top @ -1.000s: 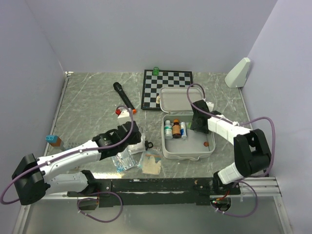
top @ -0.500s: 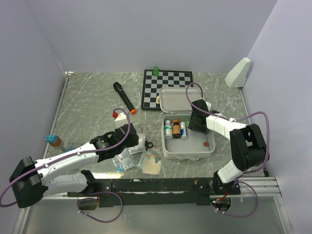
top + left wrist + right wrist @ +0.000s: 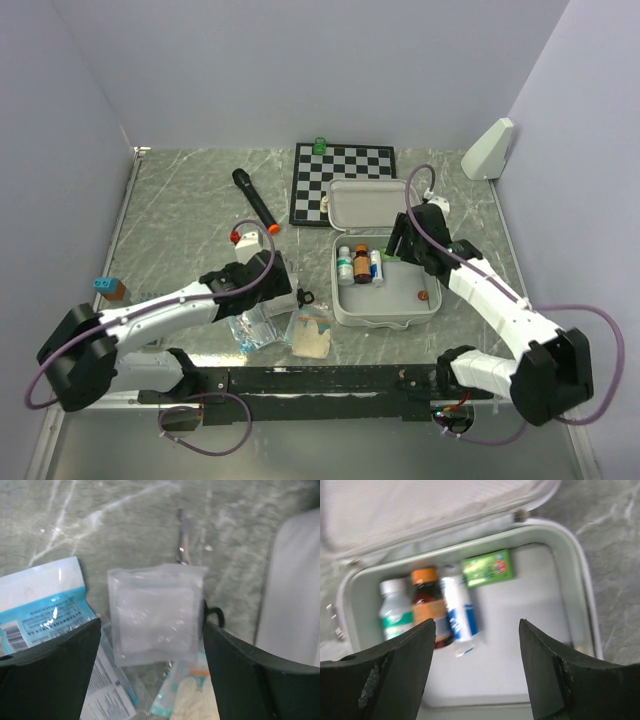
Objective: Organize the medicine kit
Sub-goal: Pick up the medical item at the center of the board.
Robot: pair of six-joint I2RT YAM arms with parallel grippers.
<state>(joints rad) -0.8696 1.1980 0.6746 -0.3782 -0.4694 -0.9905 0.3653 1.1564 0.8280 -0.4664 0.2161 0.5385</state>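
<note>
Sorting under way: at left, the left gripper (image 3: 152, 645) hangs with jaws spread wide over a clear packet (image 3: 150, 600) on the table (image 3: 180, 200), pinching nothing. Right of centre, the medicine kit (image 3: 385, 318) lies open, 3 bottles (image 3: 425, 607) and a green box (image 3: 487, 568) ranged along its hinge side. Above it the right gripper (image 3: 475, 625) gapes empty too. Next move, on this evidence — left jaws drop astride the packet, close, and carry it to the case.

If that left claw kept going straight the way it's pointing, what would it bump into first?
Most likely the clear packet lying on the table: it sits squarely between the fingers of the open left gripper. How far ahead it lies I cannot tell.
</note>
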